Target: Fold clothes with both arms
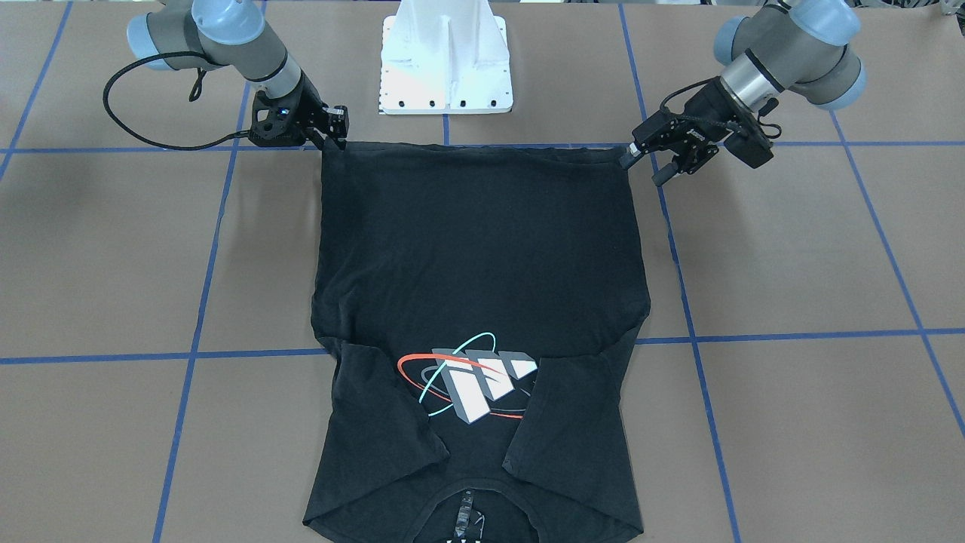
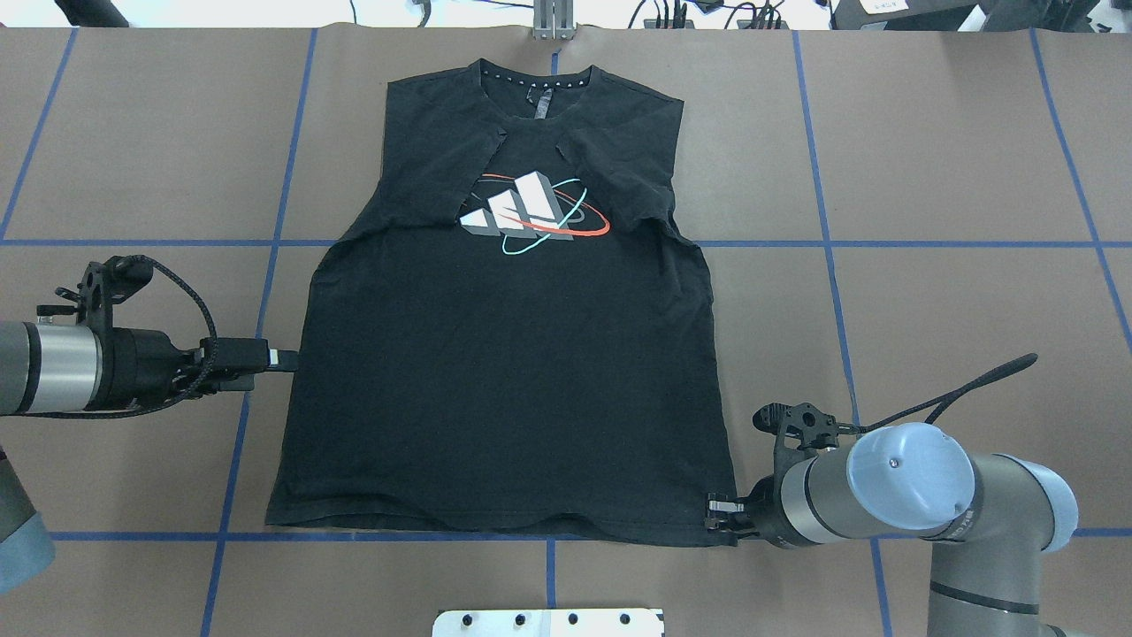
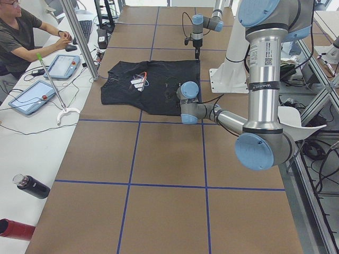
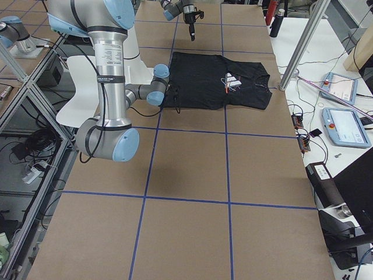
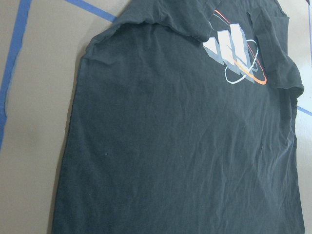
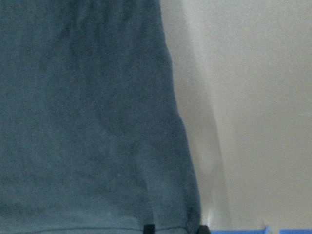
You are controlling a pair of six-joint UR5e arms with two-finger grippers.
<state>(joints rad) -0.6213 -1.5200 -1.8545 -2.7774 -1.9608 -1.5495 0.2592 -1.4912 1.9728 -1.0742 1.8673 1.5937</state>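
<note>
The black T-shirt (image 1: 482,249) lies flat on the table, logo (image 2: 531,208) up, both sleeves folded in over the chest, collar away from me and hem towards me. My right gripper (image 2: 715,515) sits low at the hem's right corner. In the right wrist view its two fingertips (image 6: 148,228) stand slightly apart with the cloth's (image 6: 87,122) corner between them. My left gripper (image 1: 644,167) is open and empty, raised beside the shirt's left edge (image 2: 285,358). The left wrist view looks down on the shirt (image 5: 185,146) and shows no fingers.
The white pedestal (image 1: 446,60) stands just behind the hem. Blue tape lines cross the brown table (image 2: 929,159). An operator (image 3: 16,37) sits at a side desk with tablets. Two bottles (image 3: 30,186) lie on that desk.
</note>
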